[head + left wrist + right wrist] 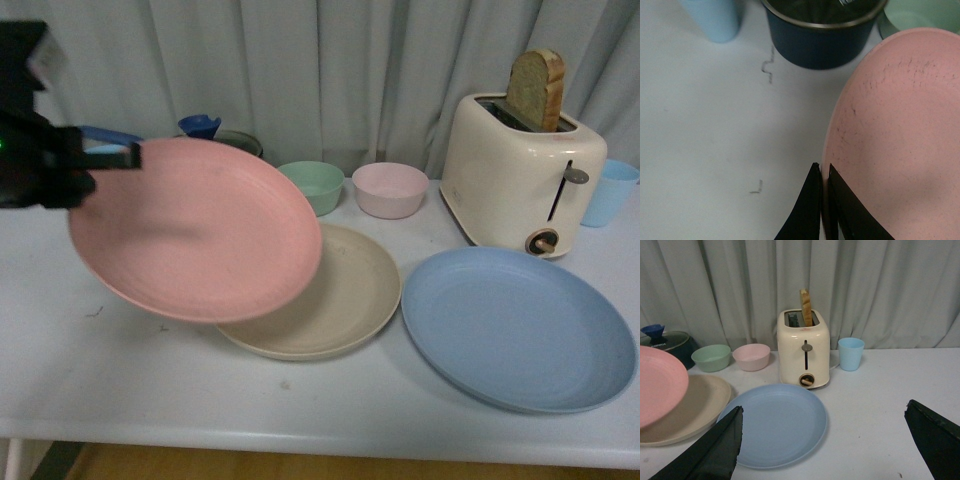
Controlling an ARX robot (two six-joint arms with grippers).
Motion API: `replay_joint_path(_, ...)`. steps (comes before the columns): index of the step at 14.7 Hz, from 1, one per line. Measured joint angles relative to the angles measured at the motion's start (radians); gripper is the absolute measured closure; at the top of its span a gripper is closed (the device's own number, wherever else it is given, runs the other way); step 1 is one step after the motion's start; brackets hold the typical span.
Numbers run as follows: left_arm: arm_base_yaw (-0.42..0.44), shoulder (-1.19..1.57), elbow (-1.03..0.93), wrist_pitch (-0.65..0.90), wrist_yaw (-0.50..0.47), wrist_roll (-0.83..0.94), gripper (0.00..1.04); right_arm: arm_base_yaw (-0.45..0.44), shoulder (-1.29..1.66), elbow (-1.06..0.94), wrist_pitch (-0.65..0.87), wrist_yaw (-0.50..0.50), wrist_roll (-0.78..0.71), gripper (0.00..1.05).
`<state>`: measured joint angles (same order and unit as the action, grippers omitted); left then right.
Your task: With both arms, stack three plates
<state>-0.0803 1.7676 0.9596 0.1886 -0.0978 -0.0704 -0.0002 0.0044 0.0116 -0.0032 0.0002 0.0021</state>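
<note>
Out front the left claw (125, 158) pinches the pink plate (195, 230) by its rim, tilted partly over the beige plate (350, 300), with the blue plate (515, 325) beside it. They look stiff, light and slick, so rims seem the hold. Left wrist: jaws clamped thin on that rim. Right wrist: right claw (823, 410) gapes empty short of the blue plate; the toaster (804, 355) holds bread (805, 305).

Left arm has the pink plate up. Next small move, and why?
Probably carry the pink round matte plate rightward until centred over the beige speckled round plate: the left gripper holds it by the rim, lifted and tilted, only partly overlapping the beige one.
</note>
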Motion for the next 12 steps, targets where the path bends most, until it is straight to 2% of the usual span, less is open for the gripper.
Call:
replay_joint_path(2,-0.098,0.082,0.004,0.029,-0.026,-0.060,1.02,0.000,0.000,0.000,0.000,0.000,0.000,0.06)
replay_joint_path(4,-0.142,0.140,0.035,0.038,-0.024,-0.127,1.02,0.000,0.000,0.000,0.000,0.000,0.000,0.06)
replay_joint_path(12,-0.150,0.269,0.128,0.061,-0.064,-0.336,1.02,0.000,0.000,0.000,0.000,0.000,0.000,0.06)
